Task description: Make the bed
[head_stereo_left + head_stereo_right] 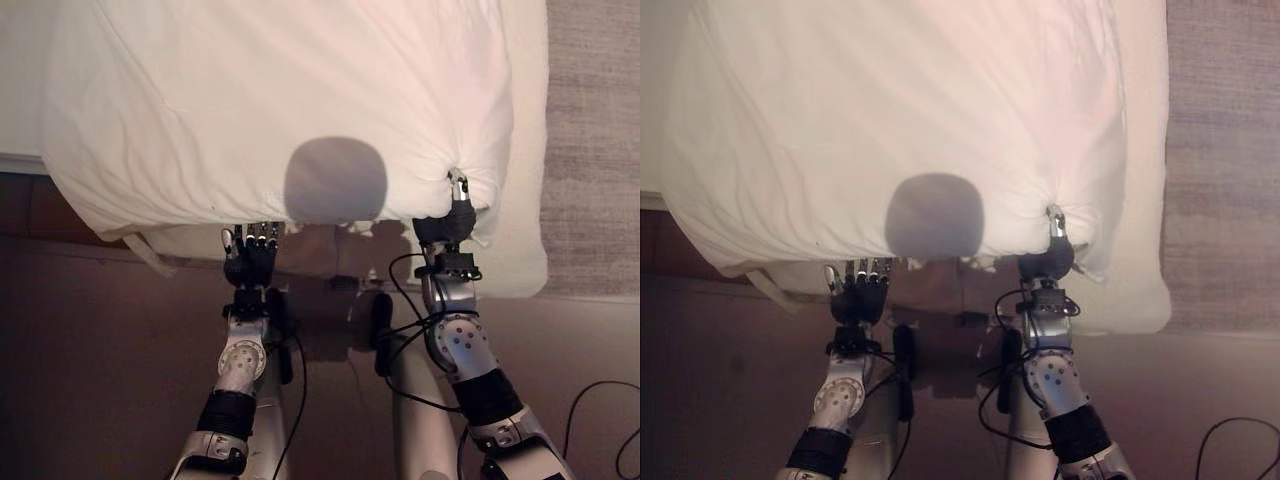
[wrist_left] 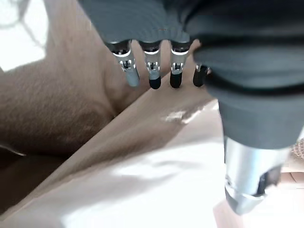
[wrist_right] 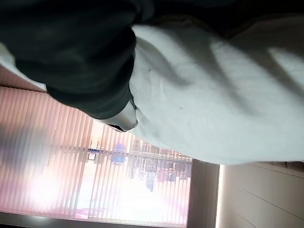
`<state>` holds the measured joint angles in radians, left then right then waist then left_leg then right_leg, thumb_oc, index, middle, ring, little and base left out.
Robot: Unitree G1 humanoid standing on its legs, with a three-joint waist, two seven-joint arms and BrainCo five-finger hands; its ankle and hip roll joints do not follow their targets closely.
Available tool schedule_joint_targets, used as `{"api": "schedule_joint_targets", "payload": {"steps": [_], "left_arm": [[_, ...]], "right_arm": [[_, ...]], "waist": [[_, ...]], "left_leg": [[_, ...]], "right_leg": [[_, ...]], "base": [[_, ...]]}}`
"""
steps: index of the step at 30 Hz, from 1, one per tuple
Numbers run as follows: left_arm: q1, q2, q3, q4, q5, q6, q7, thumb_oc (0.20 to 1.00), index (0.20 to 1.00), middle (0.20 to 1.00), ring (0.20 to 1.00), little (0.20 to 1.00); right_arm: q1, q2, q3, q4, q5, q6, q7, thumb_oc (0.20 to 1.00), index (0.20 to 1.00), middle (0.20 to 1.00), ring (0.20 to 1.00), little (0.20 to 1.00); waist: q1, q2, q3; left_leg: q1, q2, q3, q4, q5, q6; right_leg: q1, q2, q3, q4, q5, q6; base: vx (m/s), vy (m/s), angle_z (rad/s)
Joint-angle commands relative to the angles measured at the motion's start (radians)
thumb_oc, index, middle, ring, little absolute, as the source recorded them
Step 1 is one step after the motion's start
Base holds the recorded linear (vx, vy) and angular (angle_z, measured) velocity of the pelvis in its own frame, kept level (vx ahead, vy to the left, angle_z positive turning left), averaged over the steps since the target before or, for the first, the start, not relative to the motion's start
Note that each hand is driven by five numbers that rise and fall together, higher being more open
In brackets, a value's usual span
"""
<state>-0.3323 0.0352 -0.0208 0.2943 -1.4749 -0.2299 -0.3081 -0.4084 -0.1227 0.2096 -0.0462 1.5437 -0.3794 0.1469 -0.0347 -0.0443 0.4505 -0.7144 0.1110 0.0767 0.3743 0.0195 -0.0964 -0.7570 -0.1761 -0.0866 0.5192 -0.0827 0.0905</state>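
Observation:
A white duvet (image 1: 280, 100) is spread over the bed and hangs over the near edge in wrinkles. My right hand (image 1: 452, 218) is at the duvet's near right corner, shut on the cloth, which puckers around its thumb; the same white cloth (image 3: 218, 95) lies against the hand's dark cover in the right wrist view. My left hand (image 1: 250, 255) is just below the duvet's near hem, left of centre. Its fingers (image 2: 154, 76) are straight and hold nothing, with pale fabric (image 2: 142, 180) beyond them.
The white sheeted mattress (image 1: 525, 200) shows to the right of the duvet, with grey carpet (image 1: 595, 140) past it. The dark brown bed base (image 1: 60, 210) runs below the duvet at left. A window with vertical blinds (image 3: 95, 180) appears in the right wrist view.

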Motion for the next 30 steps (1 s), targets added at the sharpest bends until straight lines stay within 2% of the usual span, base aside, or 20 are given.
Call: {"api": "schedule_joint_targets", "payload": {"steps": [1, 11, 23, 28, 30], "left_arm": [[-0.027, -0.003, -0.013, -0.045, 0.026, -0.026, -0.028, 1.000, 1.000, 1.000, 1.000, 1.000], [-0.119, 0.022, 0.007, -0.071, 0.038, -0.083, 0.019, 1.000, 1.000, 1.000, 1.000, 1.000], [-0.139, 0.043, 0.036, -0.255, 0.073, -0.125, 0.007, 1.000, 1.000, 1.000, 1.000, 1.000], [-0.150, 0.064, 0.054, -0.268, 0.093, -0.153, 0.045, 1.000, 1.000, 1.000, 1.000, 1.000], [-0.159, 0.083, 0.067, -0.249, 0.110, -0.195, 0.126, 1.000, 1.000, 1.000, 1.000, 1.000]], "right_arm": [[0.063, 0.018, -0.058, -0.159, -0.009, -0.058, 0.115, 0.200, 0.200, 0.200, 0.200, 0.200], [0.056, 0.026, -0.031, -0.153, -0.008, -0.067, 0.095, 0.200, 0.200, 0.200, 0.200, 0.200], [0.064, 0.021, -0.024, -0.175, -0.016, -0.069, 0.082, 0.200, 0.200, 0.200, 0.200, 0.200], [0.061, 0.016, -0.020, -0.179, -0.026, -0.066, 0.073, 0.200, 0.200, 0.200, 0.200, 0.200], [0.056, 0.010, -0.014, -0.176, -0.032, -0.066, 0.055, 0.200, 0.200, 0.200, 0.200, 0.200]], "waist": [[-0.014, -0.009, -0.082], [-0.027, -0.013, -0.097], [-0.023, -0.008, -0.100], [-0.023, -0.001, -0.100], [-0.025, 0.003, -0.101]], "left_leg": [[-0.036, -0.076, 0.018, 0.026, -0.065, 0.078], [-0.036, -0.069, 0.027, 0.028, -0.068, 0.076], [-0.039, -0.071, 0.024, 0.034, -0.070, 0.075], [-0.040, -0.071, 0.023, 0.034, -0.069, 0.074], [-0.038, -0.071, 0.024, 0.037, -0.069, 0.075]], "right_leg": [[-0.017, 0.082, -0.053, -0.094, 0.054, 0.004], [-0.019, 0.085, -0.046, -0.097, 0.056, 0.005], [-0.022, 0.088, -0.047, -0.087, 0.052, 0.001], [-0.022, 0.088, -0.046, -0.090, 0.051, 0.001], [-0.021, 0.087, -0.046, -0.085, 0.049, -0.001]], "base": [[0.00, 0.000, 0.00], [0.00, 0.000, 0.00], [0.00, 0.000, 0.00], [0.00, 0.000, 0.00], [0.00, 0.000, 0.00]]}}
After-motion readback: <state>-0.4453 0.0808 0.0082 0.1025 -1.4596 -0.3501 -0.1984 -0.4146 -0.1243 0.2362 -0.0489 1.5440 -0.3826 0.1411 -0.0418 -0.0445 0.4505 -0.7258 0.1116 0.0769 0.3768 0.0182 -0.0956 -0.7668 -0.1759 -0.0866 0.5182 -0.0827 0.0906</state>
